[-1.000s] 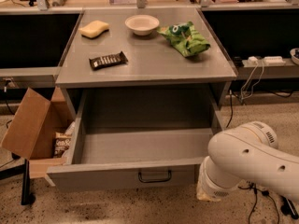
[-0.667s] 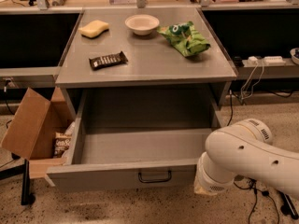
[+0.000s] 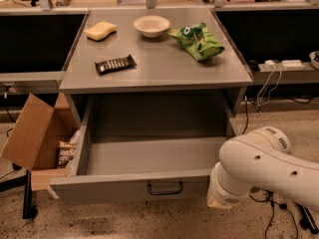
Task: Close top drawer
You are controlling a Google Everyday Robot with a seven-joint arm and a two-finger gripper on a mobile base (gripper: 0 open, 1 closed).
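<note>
The top drawer (image 3: 129,187) is pulled far out of the grey cabinet. It is wide, deep and empty, with a small dark loop handle (image 3: 165,188) at the centre of its flat front. My white arm (image 3: 259,166) comes in from the lower right. Its wrist end sits against the right end of the drawer front. My gripper (image 3: 215,201) is down at that wrist end, mostly hidden by the arm.
On the cabinet top (image 3: 159,68) lie a yellow sponge (image 3: 100,31), a white bowl (image 3: 151,25), a green chip bag (image 3: 197,41) and a dark snack bar (image 3: 115,63). An open cardboard box (image 3: 30,133) stands on the floor at left. Cables and a power strip (image 3: 281,63) are at right.
My arm has shifted slightly left toward the right end of the drawer front. The drawer has not visibly moved.
</note>
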